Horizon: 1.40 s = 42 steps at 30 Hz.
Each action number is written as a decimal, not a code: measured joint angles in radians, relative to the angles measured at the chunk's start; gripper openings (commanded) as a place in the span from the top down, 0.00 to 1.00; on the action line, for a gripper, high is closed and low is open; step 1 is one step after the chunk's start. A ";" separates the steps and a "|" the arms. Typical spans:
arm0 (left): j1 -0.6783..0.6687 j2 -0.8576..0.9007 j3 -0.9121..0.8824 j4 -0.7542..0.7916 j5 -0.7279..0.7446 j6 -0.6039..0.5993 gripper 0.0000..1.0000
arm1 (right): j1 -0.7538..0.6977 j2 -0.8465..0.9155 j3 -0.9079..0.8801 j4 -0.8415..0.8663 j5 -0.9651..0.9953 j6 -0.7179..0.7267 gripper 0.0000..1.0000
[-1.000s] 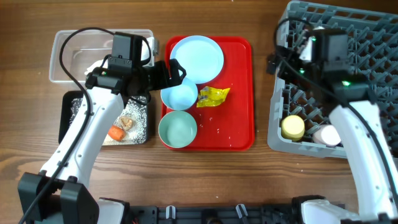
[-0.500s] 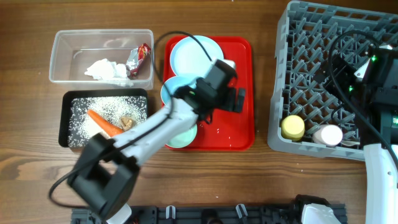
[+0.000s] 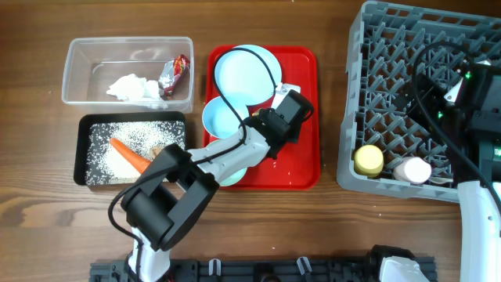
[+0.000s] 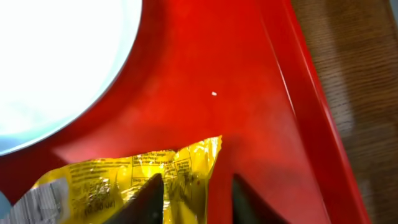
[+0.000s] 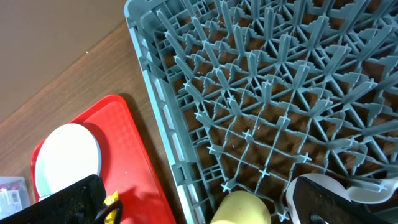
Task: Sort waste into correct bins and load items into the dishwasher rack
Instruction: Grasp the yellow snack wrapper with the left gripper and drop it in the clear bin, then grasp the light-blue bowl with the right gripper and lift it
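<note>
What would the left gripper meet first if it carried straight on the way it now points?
The yellow wrapper: its corner lies just ahead of the left gripper, between the fingertips, with the red tray under it. Depth is hard to judge.

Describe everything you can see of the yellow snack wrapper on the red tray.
The yellow snack wrapper is glossy, crinkled film with small dark print and a pale printed panel at one end. It lies on the red tray close beside the plate; whether they touch is unclear. One corner sits between the left gripper fingers: one overlaps the film, while a strip of tray shows before the other. From overhead the arm hides it.
</note>
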 measured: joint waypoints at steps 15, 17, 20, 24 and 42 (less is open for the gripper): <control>-0.006 -0.100 0.000 0.008 -0.003 0.019 0.96 | 0.000 0.000 0.000 -0.006 0.019 -0.005 0.00; -0.005 -0.240 0.000 0.012 -0.005 0.019 0.96 | 0.000 0.000 0.000 -0.007 0.028 -0.005 0.00; 0.025 -0.393 0.002 -0.015 -0.049 0.024 0.96 | 0.000 0.000 0.000 -0.007 0.030 -0.005 0.00; 0.132 -0.438 0.004 -0.049 -0.165 0.123 0.96 | 0.000 0.000 0.000 -0.007 0.030 -0.005 0.00; 0.609 -0.249 0.008 -0.183 0.056 0.243 0.00 | 0.002 0.000 0.000 0.048 -0.144 -0.129 0.00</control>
